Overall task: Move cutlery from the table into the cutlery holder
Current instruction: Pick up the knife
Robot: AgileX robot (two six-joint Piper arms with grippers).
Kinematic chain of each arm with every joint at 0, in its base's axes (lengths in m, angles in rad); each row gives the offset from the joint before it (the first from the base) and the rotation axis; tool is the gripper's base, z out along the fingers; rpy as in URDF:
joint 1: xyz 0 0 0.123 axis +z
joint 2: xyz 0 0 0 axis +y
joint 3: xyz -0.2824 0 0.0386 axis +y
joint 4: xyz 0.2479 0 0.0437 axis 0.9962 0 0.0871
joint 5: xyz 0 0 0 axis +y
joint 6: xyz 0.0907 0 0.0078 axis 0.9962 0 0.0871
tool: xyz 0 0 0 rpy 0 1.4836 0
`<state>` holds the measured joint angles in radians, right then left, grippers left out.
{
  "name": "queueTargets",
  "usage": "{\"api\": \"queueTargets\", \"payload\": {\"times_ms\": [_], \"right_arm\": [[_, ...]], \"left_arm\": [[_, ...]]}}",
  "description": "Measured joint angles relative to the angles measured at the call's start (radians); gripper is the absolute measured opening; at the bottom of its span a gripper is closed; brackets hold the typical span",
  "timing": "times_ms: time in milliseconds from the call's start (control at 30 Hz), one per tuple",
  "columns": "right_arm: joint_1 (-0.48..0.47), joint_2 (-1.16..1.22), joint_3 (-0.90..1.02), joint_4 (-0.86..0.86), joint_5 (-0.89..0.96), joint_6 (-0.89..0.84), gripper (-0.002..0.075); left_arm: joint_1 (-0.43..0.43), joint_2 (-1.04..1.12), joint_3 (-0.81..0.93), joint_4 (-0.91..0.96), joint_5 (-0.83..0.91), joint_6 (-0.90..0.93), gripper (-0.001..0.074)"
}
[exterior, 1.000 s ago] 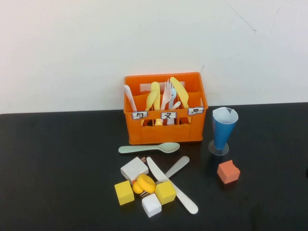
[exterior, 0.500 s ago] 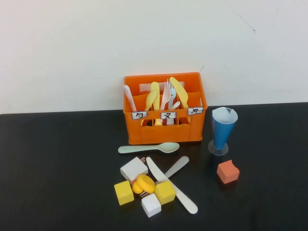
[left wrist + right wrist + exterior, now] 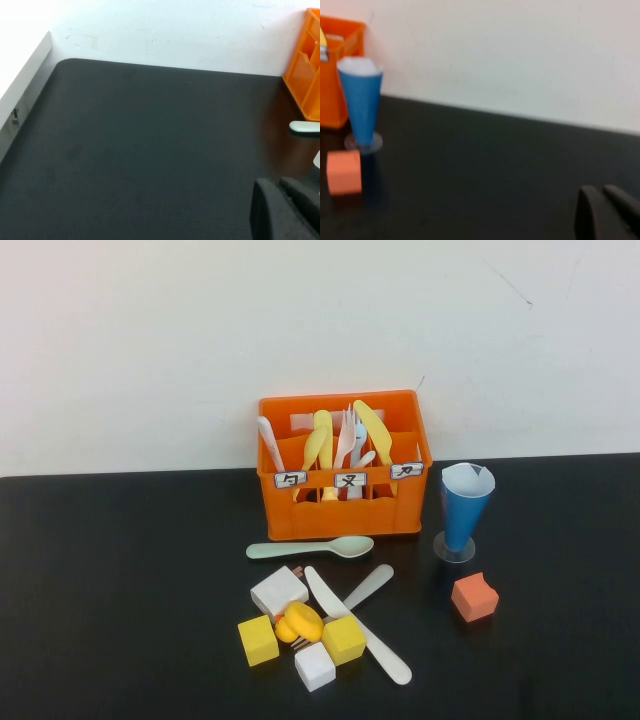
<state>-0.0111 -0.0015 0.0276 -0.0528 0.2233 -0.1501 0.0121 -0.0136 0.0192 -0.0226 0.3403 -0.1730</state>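
From up high, I saw the cutlery holder (image 3: 343, 465) standing at the far side of the table (image 3: 120, 580), near the wall. Some cutlery already stood up in it, sorted into its little rooms. On the table in front of it lay a pale green spoon (image 3: 310, 549), flat on its side and just near the crate. Nearer to me, a cream-white knife (image 3: 357, 625) lay crossed over another pale piece (image 3: 368, 586). Cubes and a yellow duck (image 3: 300, 622) crowded around them on the left, so I thought the spoon would be the easy one to pick first. A blue cup (image 3: 466, 507) and an orange cube (image 3: 474, 597) sat off to the right. I could not see my arms from up there.

From my left wrist, my left gripper (image 3: 285, 210) was pressed together, holding nothing, high over bare table, well to the left of the crate. I could just see the spoon's tip (image 3: 304, 127).

From my right wrist, my right gripper (image 3: 602, 212) was pinched together too, with nothing in it, off to the right of the blue cup.
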Motion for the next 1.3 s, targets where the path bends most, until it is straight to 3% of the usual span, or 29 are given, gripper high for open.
{"api": "queueTargets", "payload": {"times_ms": [167,1300], "right_arm": [[-0.002,-0.011,0.000,-0.028,0.105,0.047,-0.0001],[-0.002,-0.011,0.000,-0.032,0.108,-0.024,-0.0001]], "left_arm": [[0.000,0.000,0.000,0.000,0.000,0.000,-0.0001],[0.000,0.000,0.000,0.000,0.000,0.002,-0.0001]]}}
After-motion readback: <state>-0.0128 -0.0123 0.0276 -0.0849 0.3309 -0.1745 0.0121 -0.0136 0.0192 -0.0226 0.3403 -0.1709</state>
